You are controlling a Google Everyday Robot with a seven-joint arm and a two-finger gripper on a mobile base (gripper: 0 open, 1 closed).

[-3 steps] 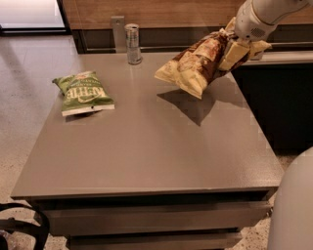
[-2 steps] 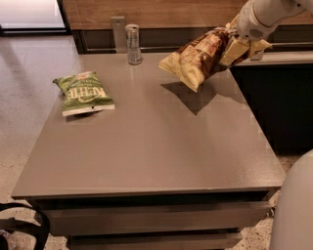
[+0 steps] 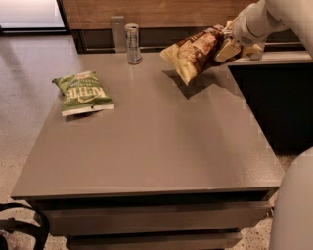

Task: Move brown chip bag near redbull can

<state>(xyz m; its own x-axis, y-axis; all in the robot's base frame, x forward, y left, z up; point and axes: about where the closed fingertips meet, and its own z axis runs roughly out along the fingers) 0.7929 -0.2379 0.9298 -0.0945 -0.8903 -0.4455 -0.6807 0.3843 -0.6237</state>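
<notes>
The brown chip bag (image 3: pixel 193 52) hangs in the air above the far right part of the grey table (image 3: pixel 146 146), tilted, its lower end pointing left. My gripper (image 3: pixel 226 43) is shut on the bag's right end, at the end of the white arm coming in from the top right. The bag's shadow lies on the table below it. The redbull can (image 3: pixel 132 44) stands upright at the far edge of the table, to the left of the bag and apart from it.
A green chip bag (image 3: pixel 83 93) lies flat on the left side of the table. A dark counter (image 3: pixel 274 88) stands to the right of the table. The wooden wall panel (image 3: pixel 146 12) runs behind. A white robot part (image 3: pixel 293 205) fills the bottom right corner.
My gripper has carried the brown chip bag slightly back and left, toward the can.
</notes>
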